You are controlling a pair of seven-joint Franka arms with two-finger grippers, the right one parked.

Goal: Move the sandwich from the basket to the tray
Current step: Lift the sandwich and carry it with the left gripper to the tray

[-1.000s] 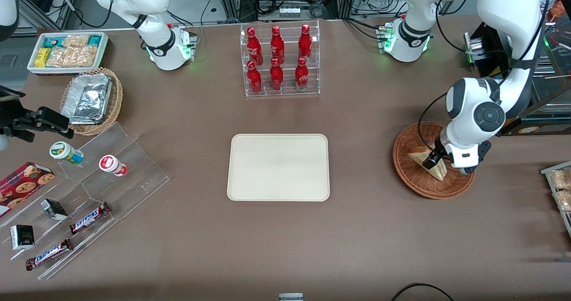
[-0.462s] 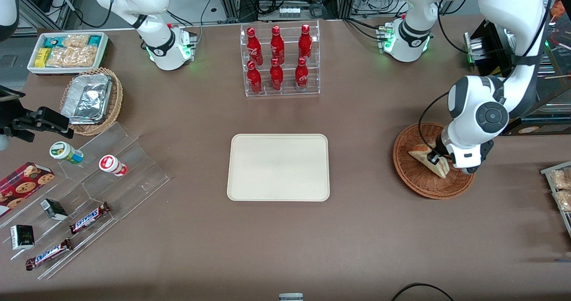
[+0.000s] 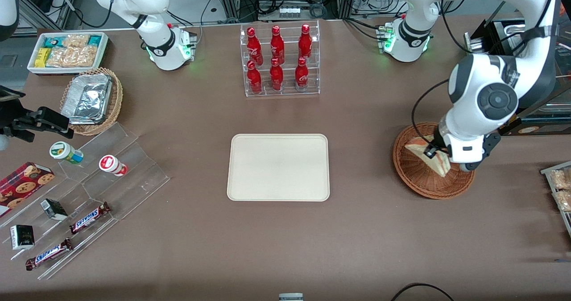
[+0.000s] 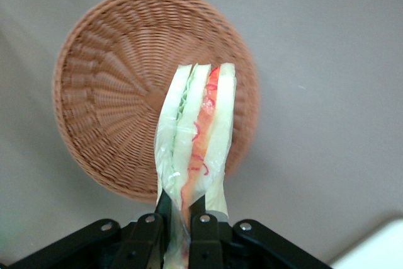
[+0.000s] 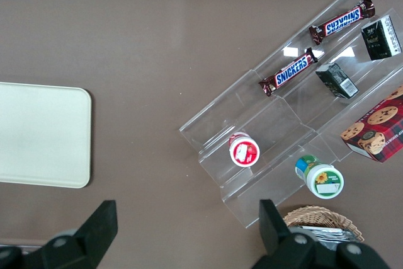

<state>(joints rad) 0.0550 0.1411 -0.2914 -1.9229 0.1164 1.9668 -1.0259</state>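
Gripper [image 4: 184, 231] clamped on sandwich [image 4: 196, 131], wedge lifted clear above basket [image 4: 107, 111], cut edge w/ red + green filling showing. Tray [image 3: 278, 167] well apart from basket, nothing on it.

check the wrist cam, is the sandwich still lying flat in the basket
No, the gripper is shut on the sandwich, holding it above the basket.

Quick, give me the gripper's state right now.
Gripper: shut on the sandwich, held above the basket.
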